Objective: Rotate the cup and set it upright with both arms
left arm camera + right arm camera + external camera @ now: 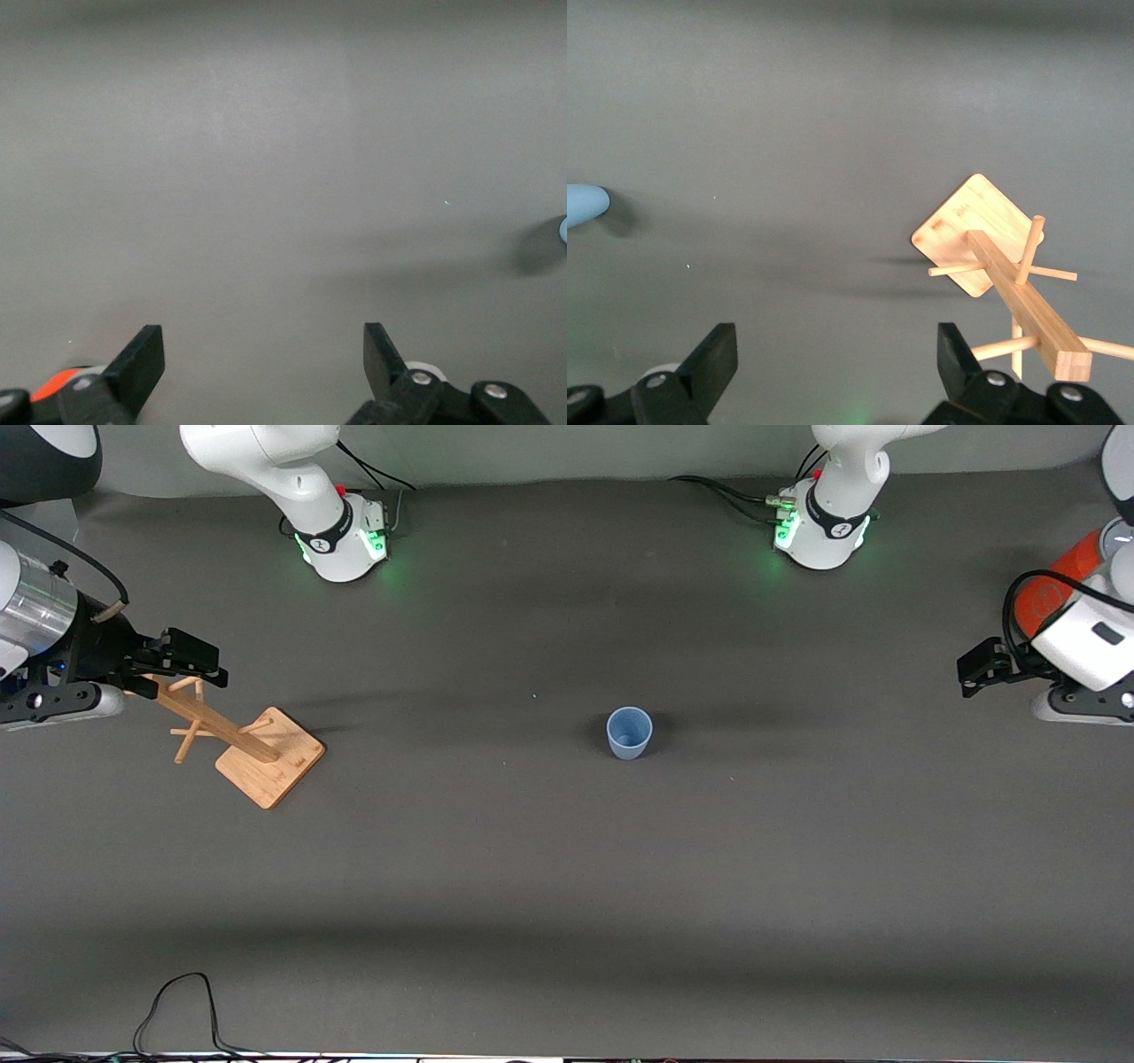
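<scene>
**Both arms wait at the table ends, the cup upright between them**

The dark grey cloth-covered table carries everything. Two white jointed robot arms rise from green-lit bases along its robot edge: the right arm and the left arm.

The right gripper, black with two fingers, hangs at the right arm's end of the table, its jaws spread wide and grasping nothing. Directly under and just beside it stands the light wooden peg rack, a square-edged post with thin round pegs rising from a flat rectangular base. In the right wrist view the rack shows close to one finger, though whether they touch cannot be told.

The left gripper, also black and two-fingered, waits at the left arm's end of the table, its jaws likewise spread apart and empty, with only bare cloth beneath it in the left wrist view. Close by this gripper's wrist an orange-red cylinder shows, partly hidden by the arm.

The small light-blue handleless cup stands upright on the table, mouth up, well apart from both grippers and roughly between them, somewhat closer to the left gripper. It appears only as a sliver at the edge of each wrist view.
</scene>
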Motion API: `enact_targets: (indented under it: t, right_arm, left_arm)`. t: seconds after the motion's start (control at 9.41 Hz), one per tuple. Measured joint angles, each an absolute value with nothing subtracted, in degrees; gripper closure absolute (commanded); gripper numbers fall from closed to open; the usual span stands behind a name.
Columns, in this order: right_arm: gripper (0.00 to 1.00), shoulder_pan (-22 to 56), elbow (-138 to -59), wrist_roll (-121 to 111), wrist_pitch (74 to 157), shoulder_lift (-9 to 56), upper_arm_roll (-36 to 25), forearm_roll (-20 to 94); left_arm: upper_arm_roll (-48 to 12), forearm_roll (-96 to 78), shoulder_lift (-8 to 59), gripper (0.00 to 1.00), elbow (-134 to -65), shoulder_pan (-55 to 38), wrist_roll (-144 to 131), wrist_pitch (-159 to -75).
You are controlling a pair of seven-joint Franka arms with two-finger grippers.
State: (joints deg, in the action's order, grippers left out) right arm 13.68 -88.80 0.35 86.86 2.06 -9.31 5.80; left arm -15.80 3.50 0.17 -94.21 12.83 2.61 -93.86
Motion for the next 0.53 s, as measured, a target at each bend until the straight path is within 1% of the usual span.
enact_targets:
  t: [0.53]
  right_arm:
    - [0.0, 13.7, -88.7, 0.4, 86.9, 2.1, -9.3, 5.8]
  left_arm:
    - [-14.7, 0.9, -0.3, 0.0, -93.8, 13.0, 2.6, -94.7]
